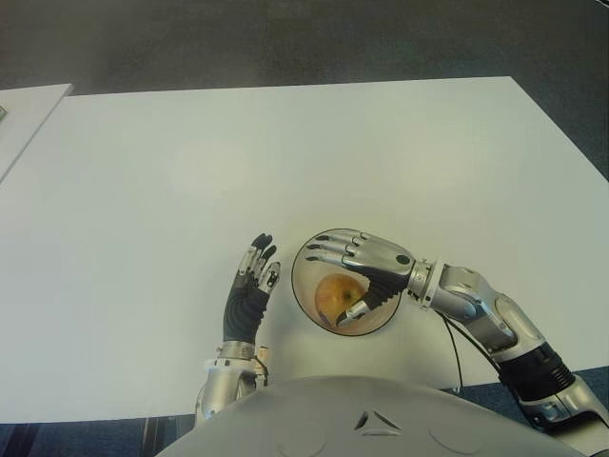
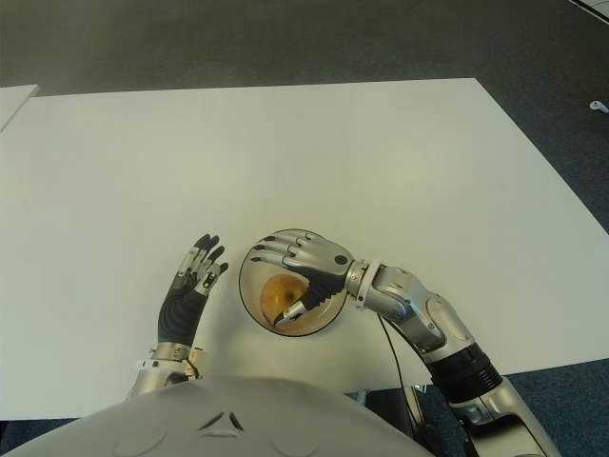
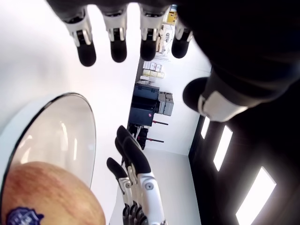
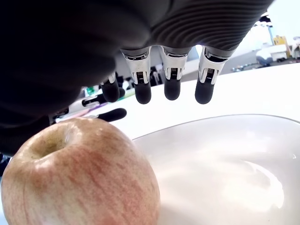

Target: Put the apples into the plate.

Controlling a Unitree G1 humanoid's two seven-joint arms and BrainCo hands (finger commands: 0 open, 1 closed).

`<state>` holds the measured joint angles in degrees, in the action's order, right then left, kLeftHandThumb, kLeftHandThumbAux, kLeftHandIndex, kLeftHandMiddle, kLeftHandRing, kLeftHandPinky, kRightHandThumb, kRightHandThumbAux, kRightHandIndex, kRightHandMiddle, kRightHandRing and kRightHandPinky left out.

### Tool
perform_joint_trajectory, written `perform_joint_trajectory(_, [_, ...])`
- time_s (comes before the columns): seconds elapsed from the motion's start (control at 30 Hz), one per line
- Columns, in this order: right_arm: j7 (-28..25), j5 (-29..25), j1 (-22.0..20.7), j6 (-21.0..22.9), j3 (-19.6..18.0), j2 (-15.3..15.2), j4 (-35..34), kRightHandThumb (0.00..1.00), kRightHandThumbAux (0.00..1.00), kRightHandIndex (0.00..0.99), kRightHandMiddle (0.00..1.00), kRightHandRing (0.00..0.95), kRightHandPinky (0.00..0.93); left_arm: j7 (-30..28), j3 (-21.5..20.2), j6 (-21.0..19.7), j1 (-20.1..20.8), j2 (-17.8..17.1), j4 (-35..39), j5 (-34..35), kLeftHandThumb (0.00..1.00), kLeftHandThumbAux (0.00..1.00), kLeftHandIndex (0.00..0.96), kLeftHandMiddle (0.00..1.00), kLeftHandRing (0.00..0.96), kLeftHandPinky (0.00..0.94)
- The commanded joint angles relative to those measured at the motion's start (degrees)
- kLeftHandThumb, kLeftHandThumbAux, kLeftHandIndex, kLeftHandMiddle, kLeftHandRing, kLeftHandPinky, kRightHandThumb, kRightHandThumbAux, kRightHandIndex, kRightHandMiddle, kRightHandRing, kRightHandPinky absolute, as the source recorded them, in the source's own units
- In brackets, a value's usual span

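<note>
The apple sits inside the glass plate on the white desk, directly beneath the right hand. The right hand's fingers are released, extended above the apple and over the plate, grasping nothing; its thumb reaches down beside the fruit. The left hand shows just beside the plate, on its left, with fingers extended and holding nothing.
</note>
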<state>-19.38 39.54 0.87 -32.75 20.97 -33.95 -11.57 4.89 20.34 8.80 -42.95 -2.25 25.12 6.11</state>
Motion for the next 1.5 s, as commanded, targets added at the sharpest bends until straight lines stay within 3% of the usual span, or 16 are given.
perform_joint_trajectory(0.03, [0.2, 0.0, 1.0, 0.5, -0.6, -0.3, -0.7, 0.063, 0.217, 0.000, 0.000, 0.000, 0.000, 0.3, 1.6, 0.3, 0.3, 2.5, -0.6, -0.2, 0.262, 0.548, 0.049, 0.061, 0.073, 0.121])
perform_joint_trajectory(0.3, [-1.9, -3.8, 1.6, 3.0, -2.3, -0.4, -2.9, 0.081, 0.193, 0.000, 0.000, 0.000, 0.000, 0.6, 2.0, 0.1, -0.1, 2.4, -0.4, -0.7, 0.263, 0.549, 0.049, 0.070, 0.089, 0.153])
perform_joint_trajectory(0.47, [-4.8, -15.4, 1.9, 8.0, -7.2, -0.4, -2.6, 0.098, 0.204, 0.000, 0.000, 0.000, 0.000, 0.6, 2.4, 0.1, -0.5, 2.5, -0.1, -0.9, 0.263, 0.551, 0.050, 0.085, 0.099, 0.140])
perform_joint_trajectory(0.57, [-6.1, -23.9, 4.0, 14.5, -11.8, 0.6, -4.3, 0.105, 0.229, 0.000, 0.000, 0.000, 0.000, 0.9, 2.4, 0.2, -0.7, 2.9, 0.0, -0.7, 0.263, 0.555, 0.051, 0.090, 0.098, 0.132])
perform_joint_trajectory(0.67, [-2.9, -35.2, 7.9, 23.1, -15.5, 8.5, 0.4, 0.120, 0.281, 0.010, 0.000, 0.000, 0.007, 1.1, 2.4, 0.1, -1.3, 2.8, 0.7, -0.6, 0.259, 0.558, 0.051, 0.091, 0.091, 0.122])
perform_joint_trajectory(0.73, [-1.8, -42.9, 9.3, 27.5, -18.7, 11.8, 0.6, 0.164, 0.366, 0.054, 0.029, 0.007, 0.017, 1.2, 2.3, 0.0, -1.6, 2.6, 1.1, -0.5, 0.256, 0.555, 0.053, 0.093, 0.087, 0.117])
perform_joint_trajectory(0.83, [0.1, -49.2, 11.3, 33.6, -21.7, 14.7, -3.0, 0.203, 0.434, 0.103, 0.061, 0.022, 0.016, 1.2, 2.1, 0.0, -2.1, 2.3, 1.6, -0.4, 0.259, 0.553, 0.056, 0.096, 0.085, 0.114])
perform_joint_trajectory(0.97, [1.3, -52.8, 13.6, 37.1, -24.4, 16.0, -5.8, 0.218, 0.458, 0.147, 0.086, 0.033, 0.009, 1.0, 1.9, -0.2, -2.5, 2.0, 2.0, -0.2, 0.270, 0.562, 0.059, 0.100, 0.086, 0.120])
perform_joint_trajectory(1.17, [1.0, -56.9, 17.7, 41.0, -27.1, 16.5, -9.8, 0.204, 0.384, 0.160, 0.091, 0.021, 0.000, 0.9, 1.7, -0.3, -3.0, 1.7, 2.4, 0.1, 0.280, 0.575, 0.063, 0.097, 0.081, 0.117])
perform_joint_trajectory(1.5, [1.9, -58.5, 21.6, 41.8, -28.2, 19.0, -11.4, 0.213, 0.313, 0.163, 0.082, 0.008, 0.001, 0.5, 0.8, 0.0, -3.6, 1.2, 2.6, 1.2, 0.283, 0.578, 0.084, 0.100, 0.083, 0.119])
